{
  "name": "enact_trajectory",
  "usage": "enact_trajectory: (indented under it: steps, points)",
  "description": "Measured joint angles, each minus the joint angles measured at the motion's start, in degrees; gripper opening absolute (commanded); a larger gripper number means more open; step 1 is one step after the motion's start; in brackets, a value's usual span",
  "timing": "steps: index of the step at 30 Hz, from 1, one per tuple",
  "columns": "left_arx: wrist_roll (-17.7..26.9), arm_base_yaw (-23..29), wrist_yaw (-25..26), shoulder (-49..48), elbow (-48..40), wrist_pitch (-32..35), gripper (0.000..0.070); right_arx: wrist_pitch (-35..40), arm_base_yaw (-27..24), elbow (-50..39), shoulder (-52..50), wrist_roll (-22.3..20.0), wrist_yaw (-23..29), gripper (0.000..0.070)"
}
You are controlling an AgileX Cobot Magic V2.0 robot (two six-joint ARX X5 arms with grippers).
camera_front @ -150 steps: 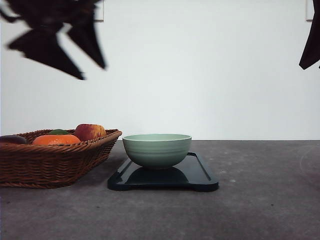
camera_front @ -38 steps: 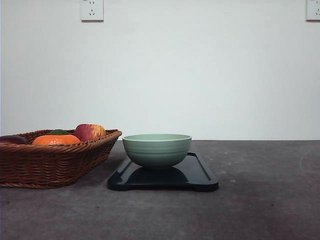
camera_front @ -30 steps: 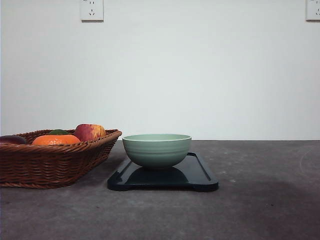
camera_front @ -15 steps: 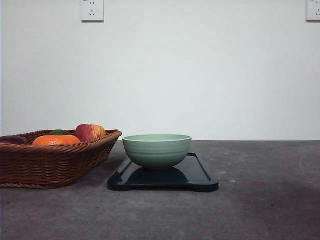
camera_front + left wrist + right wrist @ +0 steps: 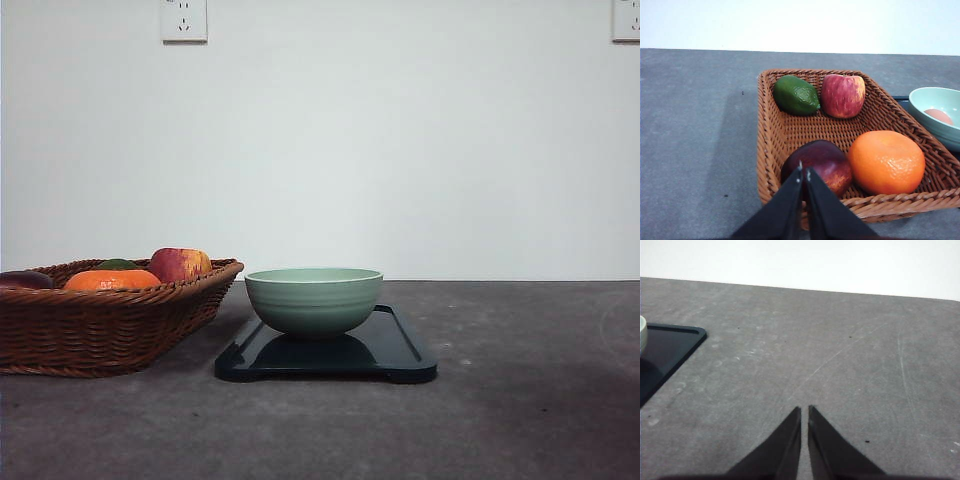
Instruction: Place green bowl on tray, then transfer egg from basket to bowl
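Note:
The green bowl (image 5: pixel 314 298) stands on the dark tray (image 5: pixel 400 350) at the table's middle. Inside the bowl (image 5: pixel 940 117) lies the reddish-brown egg (image 5: pixel 939 116), seen in the left wrist view. The wicker basket (image 5: pixel 90 325) sits to the left of the tray. My left gripper (image 5: pixel 804 172) is shut and empty, held above the basket's (image 5: pixel 775 150) near rim. My right gripper (image 5: pixel 804 411) is shut and empty over bare table, to the right of the tray (image 5: pixel 665 352).
The basket holds a red-yellow apple (image 5: pixel 842 95), a green lime-like fruit (image 5: pixel 796 95), an orange (image 5: pixel 886 161) and a dark red fruit (image 5: pixel 817 162). A white wall with two sockets (image 5: pixel 184 18) stands behind the grey table (image 5: pixel 520 400).
Five seconds ago both arms hung dark at the top of the front view; they have since left it. Over the last second nothing has moved.

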Motion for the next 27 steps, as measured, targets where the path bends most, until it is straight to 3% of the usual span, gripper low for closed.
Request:
enact_trajectory:
  steps: [27]
  points:
    - [0.0,0.0,0.0,0.0,0.0,0.0,0.0,0.0,0.0,0.0,0.0,0.0,0.0,0.0019]
